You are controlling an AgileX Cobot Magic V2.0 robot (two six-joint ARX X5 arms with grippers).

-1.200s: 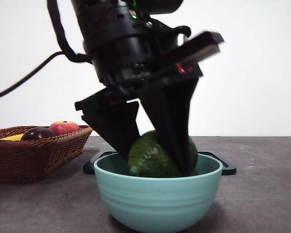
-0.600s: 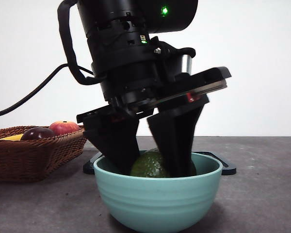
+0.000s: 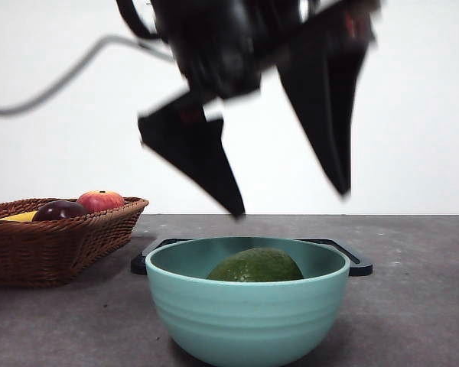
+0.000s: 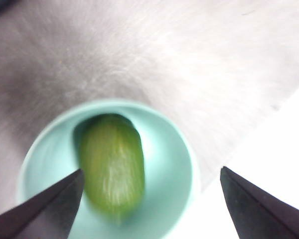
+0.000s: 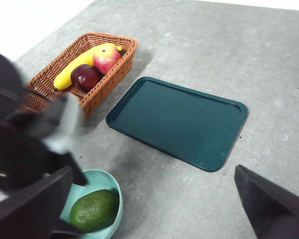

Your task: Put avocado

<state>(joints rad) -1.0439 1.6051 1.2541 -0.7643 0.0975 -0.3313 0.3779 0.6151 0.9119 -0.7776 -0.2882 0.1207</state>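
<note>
The dark-green avocado (image 3: 256, 266) lies inside the teal bowl (image 3: 249, 313) at the front of the table. My left gripper (image 3: 291, 202) is open and empty, its jaws spread wide a little above the bowl and blurred. The left wrist view looks straight down on the avocado (image 4: 112, 172) in the bowl (image 4: 174, 164) between the left gripper's jaws (image 4: 151, 172). My right gripper (image 5: 153, 169) is open and empty, high over the table. Its view shows the avocado (image 5: 93, 210) in the bowl (image 5: 112, 191) under the left arm (image 5: 25, 144).
A wicker basket (image 3: 53, 237) at the left holds a red apple (image 3: 101, 200), a dark purple fruit (image 3: 60, 210) and a banana (image 5: 79, 62). A dark green tray (image 5: 179, 122) lies behind the bowl.
My left gripper lowered the avocado into the bowl, opened its jaws and rose. The avocado now rests free in the bowl.
</note>
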